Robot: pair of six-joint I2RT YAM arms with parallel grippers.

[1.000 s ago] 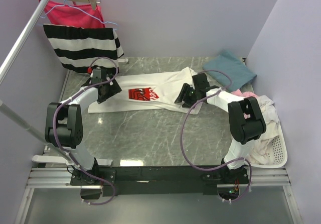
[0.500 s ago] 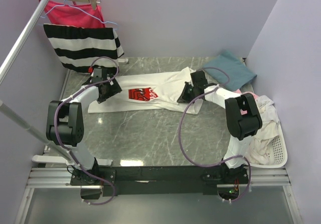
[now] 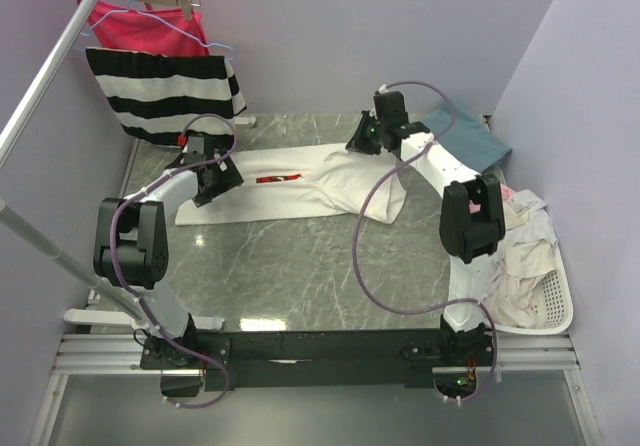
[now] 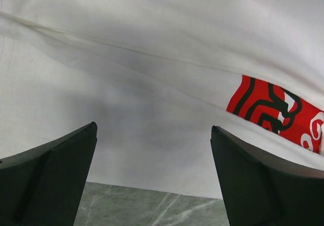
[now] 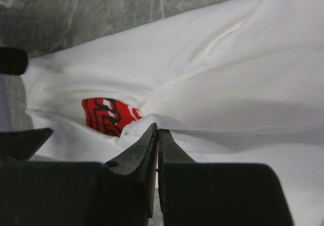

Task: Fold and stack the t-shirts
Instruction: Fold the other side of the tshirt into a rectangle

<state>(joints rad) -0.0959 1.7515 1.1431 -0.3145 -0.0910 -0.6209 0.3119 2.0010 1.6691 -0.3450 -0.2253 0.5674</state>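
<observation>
A white t-shirt [image 3: 320,181] with a red square logo [image 3: 278,178] lies spread across the middle of the marble table [image 3: 300,266]. My right gripper [image 3: 356,144] is raised over its far right part, shut on a pinched fold of the white cloth [image 5: 152,122]. The lifted cloth drapes down and hides part of the logo [image 5: 109,115]. My left gripper [image 3: 218,184] hovers low over the shirt's left part, open, with only white cloth [image 4: 152,74] and the shirt's near hem between its fingers [image 4: 50,175]. A teal-blue t-shirt [image 3: 470,136] lies folded at the far right corner.
A white basket [image 3: 555,311] at the right edge holds pale crumpled garments [image 3: 520,246]. A black-and-white striped garment [image 3: 165,91] and a red-pink one [image 3: 150,26] hang on a rack at the far left. A metal pole [image 3: 50,76] crosses the left side.
My right gripper shut on the white shirt's right part and carried it up and toward the far wall, folding cloth over the logo. The left arm has stayed in place, open.
</observation>
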